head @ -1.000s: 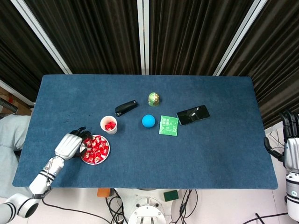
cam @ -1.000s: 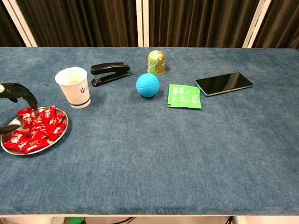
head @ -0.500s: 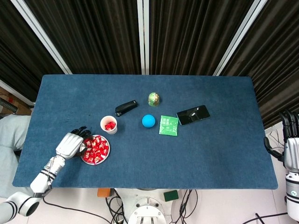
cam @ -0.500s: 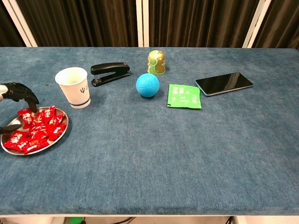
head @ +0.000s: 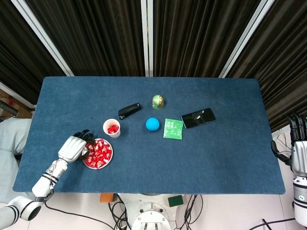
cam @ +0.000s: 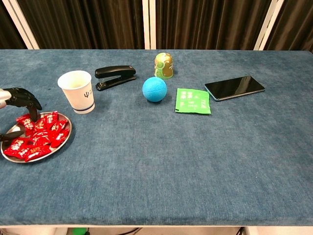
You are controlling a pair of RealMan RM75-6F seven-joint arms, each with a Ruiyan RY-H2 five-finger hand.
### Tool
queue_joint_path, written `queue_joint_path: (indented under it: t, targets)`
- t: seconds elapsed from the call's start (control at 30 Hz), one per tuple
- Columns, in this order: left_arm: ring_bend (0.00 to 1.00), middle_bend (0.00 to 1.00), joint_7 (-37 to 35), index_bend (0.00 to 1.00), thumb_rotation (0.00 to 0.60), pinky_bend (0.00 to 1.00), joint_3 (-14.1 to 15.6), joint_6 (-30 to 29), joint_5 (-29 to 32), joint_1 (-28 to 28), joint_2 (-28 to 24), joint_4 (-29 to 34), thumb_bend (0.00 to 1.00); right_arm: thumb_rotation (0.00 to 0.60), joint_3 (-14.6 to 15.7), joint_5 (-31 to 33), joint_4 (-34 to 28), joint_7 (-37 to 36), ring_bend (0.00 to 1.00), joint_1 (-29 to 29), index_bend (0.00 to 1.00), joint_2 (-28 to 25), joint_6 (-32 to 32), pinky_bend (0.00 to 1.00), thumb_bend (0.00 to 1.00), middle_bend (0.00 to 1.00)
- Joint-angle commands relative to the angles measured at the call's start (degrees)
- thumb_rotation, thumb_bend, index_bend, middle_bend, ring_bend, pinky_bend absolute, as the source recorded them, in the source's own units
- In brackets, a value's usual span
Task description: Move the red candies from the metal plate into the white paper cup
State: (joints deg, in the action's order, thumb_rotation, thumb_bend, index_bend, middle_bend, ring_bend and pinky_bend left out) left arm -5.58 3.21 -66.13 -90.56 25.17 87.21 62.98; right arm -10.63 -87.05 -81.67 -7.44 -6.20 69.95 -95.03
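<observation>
Your left hand (cam: 19,100) hovers fingers-down and apart over the candies (cam: 36,134) on the plate (cam: 66,135), lower left, holding nothing, poised to pinch one for the cup (cam: 77,91) just behind.

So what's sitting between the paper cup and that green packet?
The blue ball lies between the paper cup and the green packet, with bare blue cloth either side; the chest view shows it best.
</observation>
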Motion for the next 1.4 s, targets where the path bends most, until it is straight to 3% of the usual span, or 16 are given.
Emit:
queue_joint_path:
  t: [0.03, 0.83, 1.17, 1.4]
  targets:
    - [0.11, 0.25, -0.30, 0.44, 0.600, 0.27, -0.02, -0.16, -0.07, 0.00, 0.00, 0.05, 0.31, 0.600, 0.00, 0.05, 0.08, -0.03, 0.00, -0.03, 0.00, 0.04, 0.08, 0.00, 0.34, 0.00]
    - [0.12, 0.28, -1.83, 0.58, 0.600, 0.28, -0.53, -2.01, -0.12, -0.37, -0.23, 0.47, 0.33, 0.600, 0.10, 0.08, 0.51, -0.48, 0.00, 0.00, 0.00, 0.07, 0.17, 0.00, 0.34, 0.00]
    - [0.12, 0.29, 0.75, 0.59, 0.600, 0.28, -3.60, -8.86, -0.80, -0.97, -6.97, 9.20, 0.34, 0.600, 0.00, 0.10, 0.86, -1.42, 0.00, 0.14, 0.00, 0.04, -0.15, 0.00, 0.34, 0.00]
    - [0.12, 0.29, 1.48, 0.59, 0.600, 0.28, -7.38, -7.57, 1.08, 1.52, -11.05, 16.55, 0.33, 0.600, 0.02, 0.11, 1.53, -2.40, 0.00, 0.26, 0.00, 0.18, -0.29, 0.00, 0.34, 0.00]
